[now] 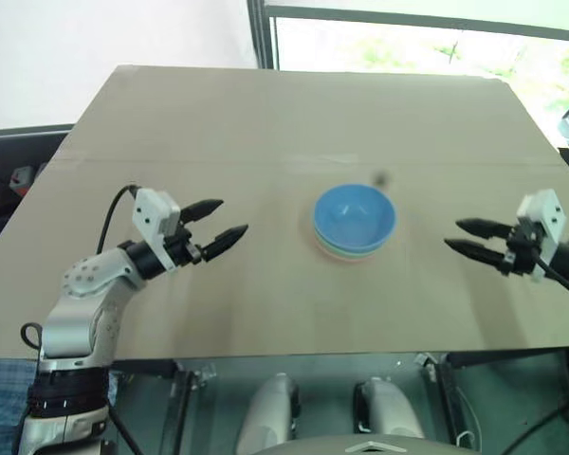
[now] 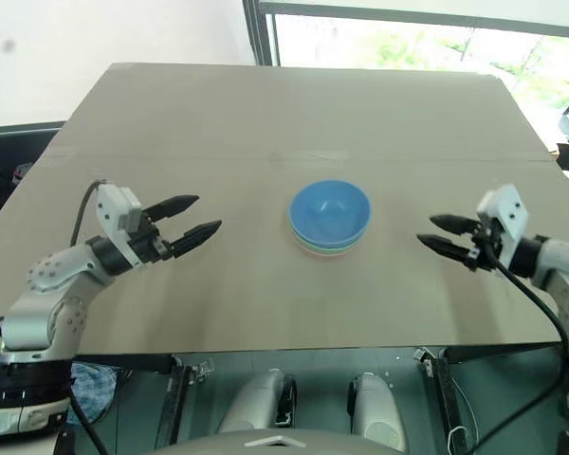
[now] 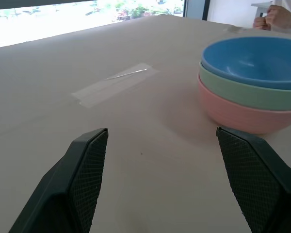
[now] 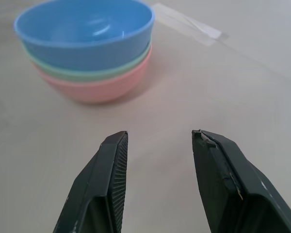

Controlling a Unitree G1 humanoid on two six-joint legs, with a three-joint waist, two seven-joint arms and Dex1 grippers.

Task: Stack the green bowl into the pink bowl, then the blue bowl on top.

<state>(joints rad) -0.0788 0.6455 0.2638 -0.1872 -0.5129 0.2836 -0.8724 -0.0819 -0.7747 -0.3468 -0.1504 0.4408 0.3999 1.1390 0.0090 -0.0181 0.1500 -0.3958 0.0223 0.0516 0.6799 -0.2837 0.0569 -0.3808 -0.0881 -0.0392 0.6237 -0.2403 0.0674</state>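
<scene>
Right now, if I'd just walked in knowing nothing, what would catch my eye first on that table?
Probably the little tower of three nested bowls in the middle of the tan table: the blue bowl on top, the green bowl beneath it, the pink bowl at the bottom. Next, the two black pincers flanking it, the left gripper and the right gripper, both pointing inward with jaws open, holding nothing.

Three bowls stand in one stack near the middle of the bench (image 1: 266,123): one blue bowl (image 1: 354,214) on top, one green bowl (image 3: 247,92) between, one pink bowl (image 3: 240,114) underneath. Two pincers, one strip of clear tape (image 3: 117,83).
</scene>
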